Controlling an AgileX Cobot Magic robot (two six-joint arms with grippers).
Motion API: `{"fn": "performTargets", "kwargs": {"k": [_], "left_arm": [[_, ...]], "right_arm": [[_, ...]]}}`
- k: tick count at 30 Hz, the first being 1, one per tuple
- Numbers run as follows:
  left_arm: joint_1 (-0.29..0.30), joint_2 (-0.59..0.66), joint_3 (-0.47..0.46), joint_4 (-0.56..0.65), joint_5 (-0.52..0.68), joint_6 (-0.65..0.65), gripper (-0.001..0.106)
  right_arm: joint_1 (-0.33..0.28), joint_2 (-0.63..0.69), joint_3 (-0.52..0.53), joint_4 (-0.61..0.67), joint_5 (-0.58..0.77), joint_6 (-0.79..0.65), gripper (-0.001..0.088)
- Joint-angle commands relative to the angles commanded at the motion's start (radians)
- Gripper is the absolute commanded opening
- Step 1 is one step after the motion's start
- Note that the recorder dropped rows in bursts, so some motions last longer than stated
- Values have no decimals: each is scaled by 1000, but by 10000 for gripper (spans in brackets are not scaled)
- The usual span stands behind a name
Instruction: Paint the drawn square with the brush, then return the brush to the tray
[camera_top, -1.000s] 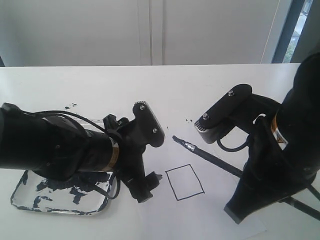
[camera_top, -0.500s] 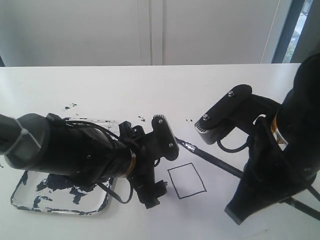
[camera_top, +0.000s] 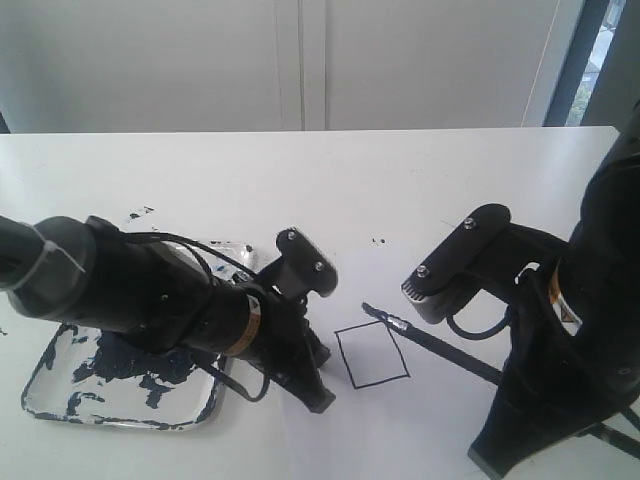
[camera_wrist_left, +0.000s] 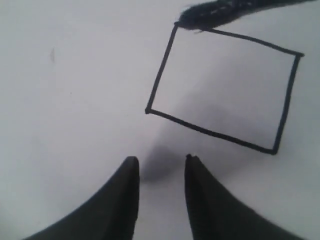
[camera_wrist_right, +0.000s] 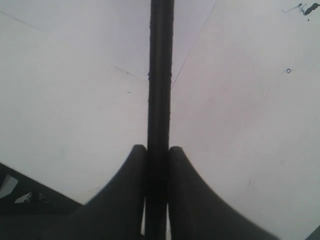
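The drawn square (camera_top: 371, 353) is a thin black outline on the white paper (camera_top: 420, 430), and its interior is white. In the left wrist view the square (camera_wrist_left: 225, 90) lies just beyond my left gripper (camera_wrist_left: 161, 161), which is open with nothing between its fingers and hovers low over the paper. My right gripper (camera_wrist_right: 157, 152) is shut on the brush (camera_wrist_right: 160, 75) handle. The brush (camera_top: 430, 343) slants down to the left, and its dark tip (camera_wrist_left: 215, 12) sits at the square's far right corner. The paint-blotched tray (camera_top: 60, 395) lies at the left, partly hidden by my left arm.
Small dark paint specks (camera_top: 378, 241) dot the white table behind the paper, and more specks (camera_top: 140, 212) lie behind the tray. The bulky right arm (camera_top: 560, 380) hides the paper's right side. A wall and a window stand behind the table.
My left gripper is still over the paper beside the square's near left side. The right arm has lowered the brush, bringing its tip down to the square's corner.
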Motion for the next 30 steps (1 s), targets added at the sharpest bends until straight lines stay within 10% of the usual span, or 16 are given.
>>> {"fn": "performTargets", "kwargs": {"k": [5, 24, 30], "left_arm": [[12, -57, -2, 0, -5, 31, 645], [12, -57, 6, 0, -6, -7, 650], [12, -55, 36, 0, 58, -25, 836]], "right_arm": [[0, 0, 0, -7, 0, -4, 0], [0, 0, 0, -31, 0, -5, 0], [0, 0, 0, -31, 0, -5, 0]]}}
